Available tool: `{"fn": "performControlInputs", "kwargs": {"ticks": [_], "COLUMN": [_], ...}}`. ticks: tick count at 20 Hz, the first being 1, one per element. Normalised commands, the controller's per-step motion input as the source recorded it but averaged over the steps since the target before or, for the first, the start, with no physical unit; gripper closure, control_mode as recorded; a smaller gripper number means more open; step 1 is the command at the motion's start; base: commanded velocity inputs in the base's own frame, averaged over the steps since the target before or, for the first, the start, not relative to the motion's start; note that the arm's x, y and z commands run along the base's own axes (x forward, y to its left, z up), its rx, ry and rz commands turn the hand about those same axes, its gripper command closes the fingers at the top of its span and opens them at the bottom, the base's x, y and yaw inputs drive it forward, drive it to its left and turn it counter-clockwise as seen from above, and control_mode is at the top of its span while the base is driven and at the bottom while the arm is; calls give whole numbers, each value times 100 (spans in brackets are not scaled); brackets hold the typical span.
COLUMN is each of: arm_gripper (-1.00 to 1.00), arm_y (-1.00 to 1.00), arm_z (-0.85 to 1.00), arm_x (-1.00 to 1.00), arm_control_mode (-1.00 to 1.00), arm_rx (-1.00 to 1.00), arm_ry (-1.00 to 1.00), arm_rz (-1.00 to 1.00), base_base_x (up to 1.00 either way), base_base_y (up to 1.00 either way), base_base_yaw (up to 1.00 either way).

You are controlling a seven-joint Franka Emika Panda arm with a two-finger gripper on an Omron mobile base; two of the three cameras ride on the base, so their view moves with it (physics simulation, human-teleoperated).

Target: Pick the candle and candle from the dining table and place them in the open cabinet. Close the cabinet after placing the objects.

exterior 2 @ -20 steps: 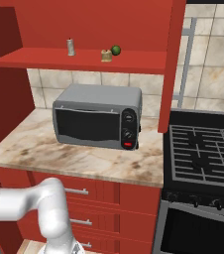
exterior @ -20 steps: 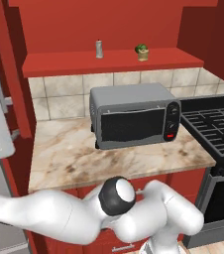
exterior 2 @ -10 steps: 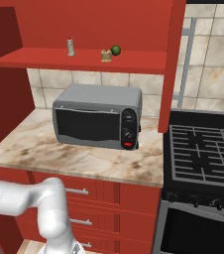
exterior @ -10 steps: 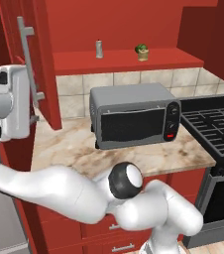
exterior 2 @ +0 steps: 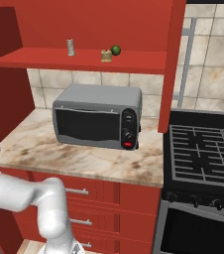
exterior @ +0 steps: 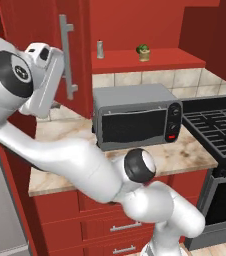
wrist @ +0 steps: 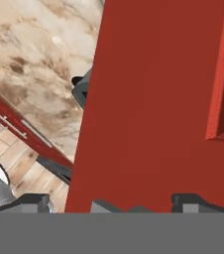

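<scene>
While spread wide and empty, end effector (exterior: 60,67) meets red panelled cabinet door (exterior: 45,50).
Its silver bar handle (exterior: 67,57) seems just beside the fingers.

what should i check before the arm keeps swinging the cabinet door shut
1. Slim grey candle on the cabinet shelf, upright: ok.
2. Olive-gold candle on the same shelf, back from the front edge: ok.
3. Left cabinet door closed: not ok, it stands partly open to the left of the microwave.
4. Gripper empty and open, against the door face beside the bar handle: ok.
5. Right cabinet door closed: not ok, it stands edge-on to the shelf.
6. Exact contact of the fingertips with the door: cannot tell.
</scene>
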Motion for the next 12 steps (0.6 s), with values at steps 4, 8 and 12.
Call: {"fn": "performControlInputs", "kwargs": {"ticks": [4,8,12], "arm_gripper": [-100,-100,-100], "arm_y": [-94,-91,-80], "arm_z": [0,0,-4], "arm_x": [26,53,92], "arm_control_mode": [-100,-100,-100], "arm_rx": [18,14,13], "arm_ry": [-2,-11,-16], "arm_rz": [0,0,3], "base_base_x": [0,0,0], "base_base_y": [0,0,0], "base_base_yaw": [0,0,0]}}
